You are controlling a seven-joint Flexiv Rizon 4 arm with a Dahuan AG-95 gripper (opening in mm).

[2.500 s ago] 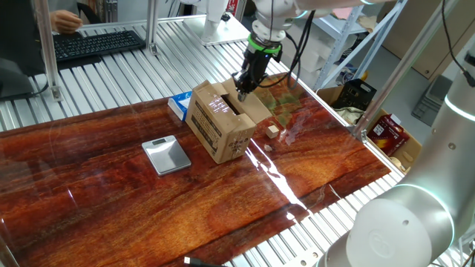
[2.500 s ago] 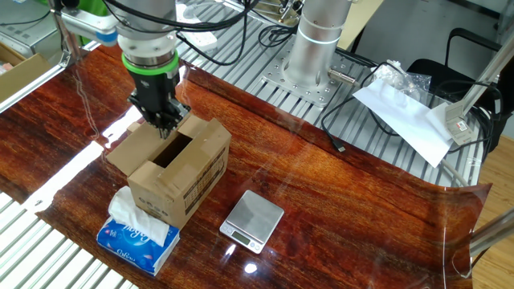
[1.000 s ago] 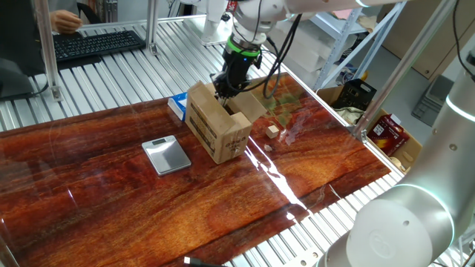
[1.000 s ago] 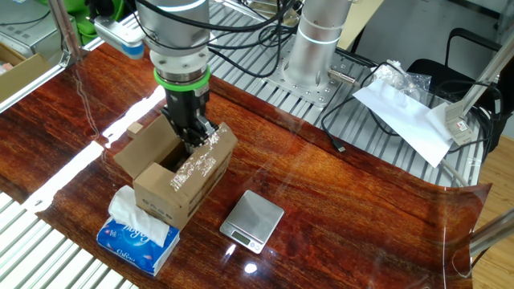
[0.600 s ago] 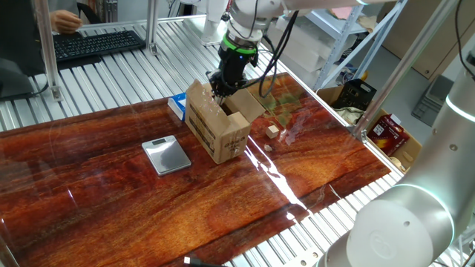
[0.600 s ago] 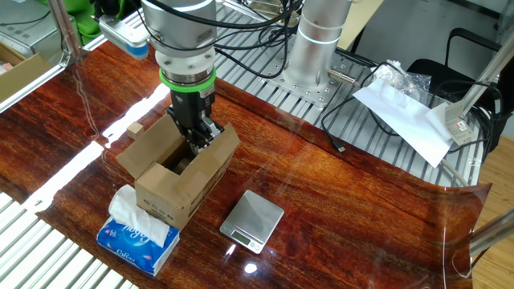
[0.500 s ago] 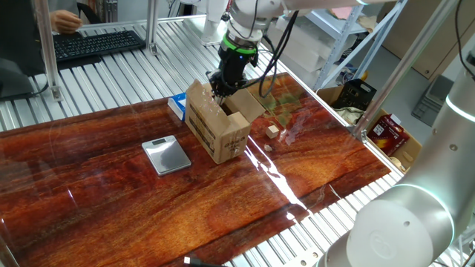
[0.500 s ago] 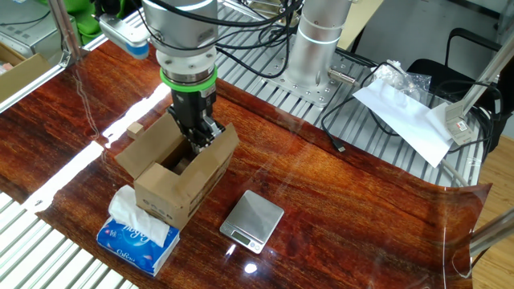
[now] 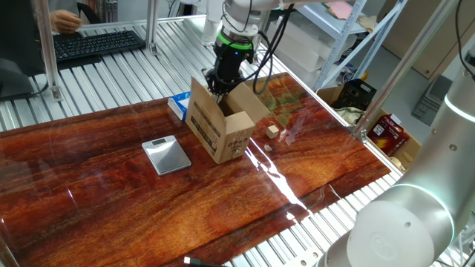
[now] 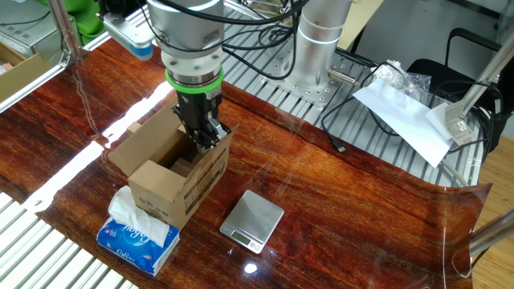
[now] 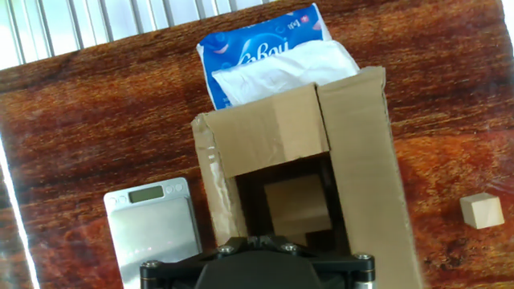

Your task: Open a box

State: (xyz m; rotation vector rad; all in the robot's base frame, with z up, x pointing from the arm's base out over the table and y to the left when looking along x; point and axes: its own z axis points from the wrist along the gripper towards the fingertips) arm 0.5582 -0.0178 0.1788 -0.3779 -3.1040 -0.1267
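One cardboard box [image 10: 173, 181], one silver scale [image 10: 252, 221], one blue tissue packet [image 10: 136, 233], one small wooden cube [image 9: 273, 131], one keyboard [image 9: 96, 43].

**Carton stands open on the table**

The small brown corrugated cardboard box [image 9: 221, 126] [image 10: 171, 176] [image 11: 309, 152] sits upright on the red-brown wooden tabletop, top flaps spread, dark interior showing, dark print on its side.

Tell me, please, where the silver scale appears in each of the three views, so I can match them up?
One fixed view: the scale lies left of centre, left of the box.
The other fixed view: the scale lies low and central, right of the box.
Hand view: the scale sits bottom left, beside the box.
Shared landmark: the blue tissue packet by the box.
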